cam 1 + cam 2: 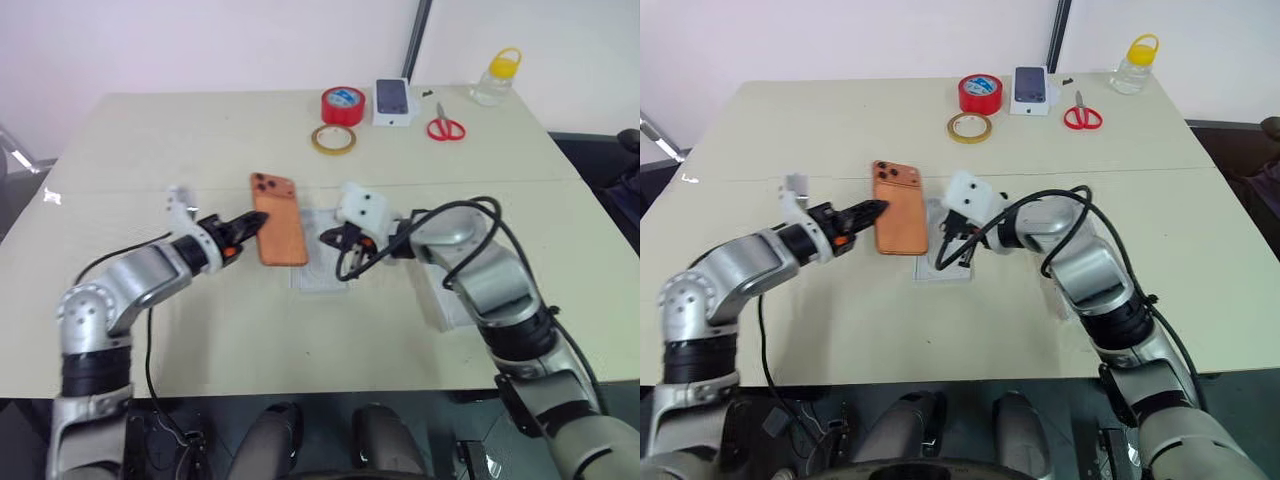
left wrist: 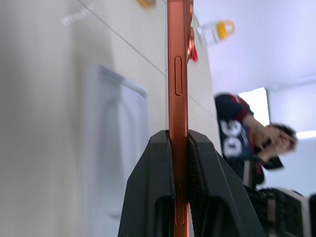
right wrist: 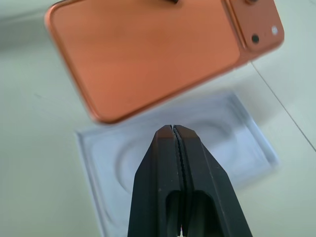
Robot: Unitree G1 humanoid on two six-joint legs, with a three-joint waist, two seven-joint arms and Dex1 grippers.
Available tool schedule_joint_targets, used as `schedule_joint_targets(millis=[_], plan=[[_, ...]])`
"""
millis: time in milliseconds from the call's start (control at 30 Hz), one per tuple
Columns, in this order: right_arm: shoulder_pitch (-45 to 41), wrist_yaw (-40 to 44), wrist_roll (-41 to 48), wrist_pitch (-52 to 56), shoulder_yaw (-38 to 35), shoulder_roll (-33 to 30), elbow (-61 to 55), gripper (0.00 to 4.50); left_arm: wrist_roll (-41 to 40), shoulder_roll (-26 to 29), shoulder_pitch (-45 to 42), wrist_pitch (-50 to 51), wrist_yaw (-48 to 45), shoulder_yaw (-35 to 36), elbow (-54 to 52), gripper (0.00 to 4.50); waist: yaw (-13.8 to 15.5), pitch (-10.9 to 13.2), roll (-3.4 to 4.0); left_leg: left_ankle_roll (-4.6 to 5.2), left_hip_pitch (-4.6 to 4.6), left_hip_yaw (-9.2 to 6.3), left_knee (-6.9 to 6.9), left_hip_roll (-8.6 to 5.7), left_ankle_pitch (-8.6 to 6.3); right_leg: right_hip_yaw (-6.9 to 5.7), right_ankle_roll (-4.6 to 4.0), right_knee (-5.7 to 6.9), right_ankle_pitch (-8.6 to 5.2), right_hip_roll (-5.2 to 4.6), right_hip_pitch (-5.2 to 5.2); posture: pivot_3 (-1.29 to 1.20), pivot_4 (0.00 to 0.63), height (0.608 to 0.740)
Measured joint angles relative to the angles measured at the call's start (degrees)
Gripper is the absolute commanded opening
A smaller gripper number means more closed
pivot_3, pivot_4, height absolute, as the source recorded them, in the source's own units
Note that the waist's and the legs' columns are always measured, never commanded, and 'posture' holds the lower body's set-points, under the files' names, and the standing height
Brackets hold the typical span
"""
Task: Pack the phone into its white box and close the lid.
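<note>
My left gripper [image 1: 255,225] is shut on one long edge of the copper-orange phone [image 1: 280,230] and holds it above the table, camera bump toward the far side. The left wrist view shows the phone [image 2: 177,74] edge-on, clamped between the black fingers [image 2: 153,168]. Just right of the phone, my right gripper [image 1: 335,240] is shut and holds nothing. It hangs over a thin white insert [image 3: 173,153] with an oval recess, which lies flat under the phone. A white cardboard piece [image 1: 440,305] shows partly under my right forearm; I cannot tell whether it is the white box or the lid.
At the table's far side are a red tape roll [image 1: 342,105], a tan tape ring [image 1: 333,140], a small white box picturing a dark phone [image 1: 393,102], red scissors [image 1: 446,128] and a yellow-capped bottle [image 1: 497,78]. A person [image 2: 247,133] is in the background.
</note>
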Motion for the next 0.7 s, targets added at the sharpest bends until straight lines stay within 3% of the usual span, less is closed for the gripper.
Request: schedule_joint_targets(millis=[233,700], plan=[[3.2,-2.8,1.0,0.5,-0.8,-3.5,-0.4,0.00,8.9,-4.1,-4.5,1.3,-4.6,-5.6,8.9,0.05,-0.3,0.0,-0.04,-0.04,-0.01,0.00,0.01,0.00,0.04,0.01,0.00,0.04,0.00,0.01,-0.02,0.00,0.150,0.740],[5.6,-4.9,3.4,0.6,-1.3,-7.3,-1.8,0.00,17.0,-8.6,-5.0,3.1,-8.5,-4.8,12.6,0.05,-0.2,0.1,-0.11,-0.04,-0.08,-0.01,0.06,0.00,0.04,0.00,0.00,0.03,0.00,0.00,-0.04,0.00,0.150,0.740]])
